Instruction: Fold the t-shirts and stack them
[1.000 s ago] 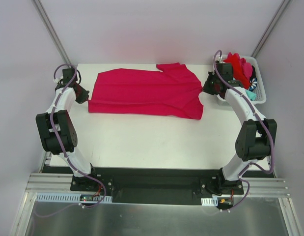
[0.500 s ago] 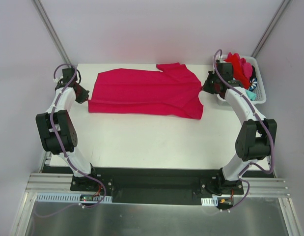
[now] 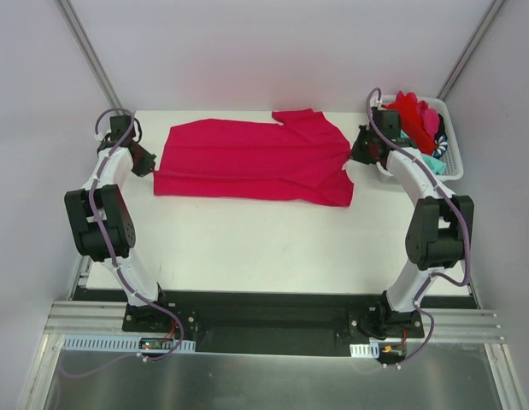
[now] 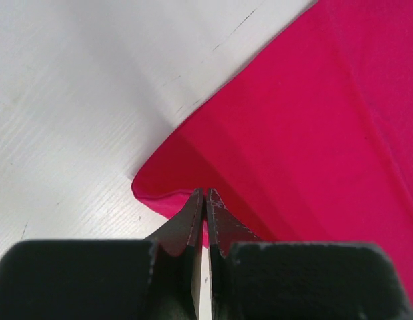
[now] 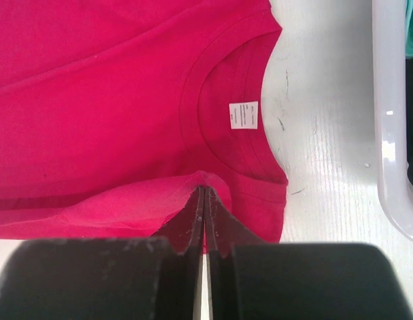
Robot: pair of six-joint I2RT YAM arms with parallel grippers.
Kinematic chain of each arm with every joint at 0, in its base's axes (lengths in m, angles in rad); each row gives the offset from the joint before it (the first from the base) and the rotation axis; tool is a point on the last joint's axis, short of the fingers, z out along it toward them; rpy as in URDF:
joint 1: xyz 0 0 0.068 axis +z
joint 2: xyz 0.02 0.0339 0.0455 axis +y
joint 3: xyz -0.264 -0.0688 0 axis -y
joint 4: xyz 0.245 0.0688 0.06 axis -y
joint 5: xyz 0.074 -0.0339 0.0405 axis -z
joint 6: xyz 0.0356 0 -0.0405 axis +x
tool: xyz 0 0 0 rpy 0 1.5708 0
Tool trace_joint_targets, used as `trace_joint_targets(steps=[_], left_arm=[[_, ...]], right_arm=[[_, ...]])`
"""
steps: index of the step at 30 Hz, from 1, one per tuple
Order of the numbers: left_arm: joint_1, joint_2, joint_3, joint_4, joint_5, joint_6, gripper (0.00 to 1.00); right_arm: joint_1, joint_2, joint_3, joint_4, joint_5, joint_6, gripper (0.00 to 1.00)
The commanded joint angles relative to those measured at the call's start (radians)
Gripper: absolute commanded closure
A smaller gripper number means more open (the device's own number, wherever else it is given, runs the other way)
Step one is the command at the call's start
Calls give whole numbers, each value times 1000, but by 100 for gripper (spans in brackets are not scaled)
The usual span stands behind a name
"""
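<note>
The white counter (image 3: 247,248) is the widest thing here, and the magenta t-shirt (image 3: 247,162) lies on its far half, partly held up by both grippers. The shirt is turned sideways: its collar end points to the robot's right, its hem end to the left, and one sleeve juts from its far edge.

The left arm (image 3: 106,196) reaches up along the shirt's hem end. The right arm (image 3: 426,196) reaches up along its collar end.

Just past the shirt's collar end, and clear of the cloth, stands a white slotted basket (image 5: 389,153). It holds a heap of other shirts. A red one (image 3: 414,111) is piled highest, a teal one (image 3: 432,162) shows at the side nearer the arms' bases, and a dark striped one (image 3: 442,147) lies between those two.

The left gripper (image 4: 205,193) sits at the shirt's near hem corner. Its fingers are pressed together, with a sliver of magenta cloth showing between them at that corner.

The right gripper (image 5: 204,190) sits at the shirt's collar end, just below the neckline. Its fingers are pinched together on a small raised ridge of the magenta fabric.

Smallest of all is a white label (image 5: 243,115), sewn inside the shirt's collar. It lies a little beyond the right fingertips, on the basket's side of them.
</note>
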Motion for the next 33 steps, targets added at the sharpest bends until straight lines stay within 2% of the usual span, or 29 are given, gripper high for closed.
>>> trace_joint_targets(steps=[1,10,33], left_arm=[[-5,20,54,-10,-1,-3,100],[-8,69,98,-9,10,5,100],[-40,119,136,-12,18,37,100]], right_arm=[[-12,37,83,36,4,-16,100],[-16,115,129,39,-7,-29,100],[-26,152,168,31,-19,-66,100]])
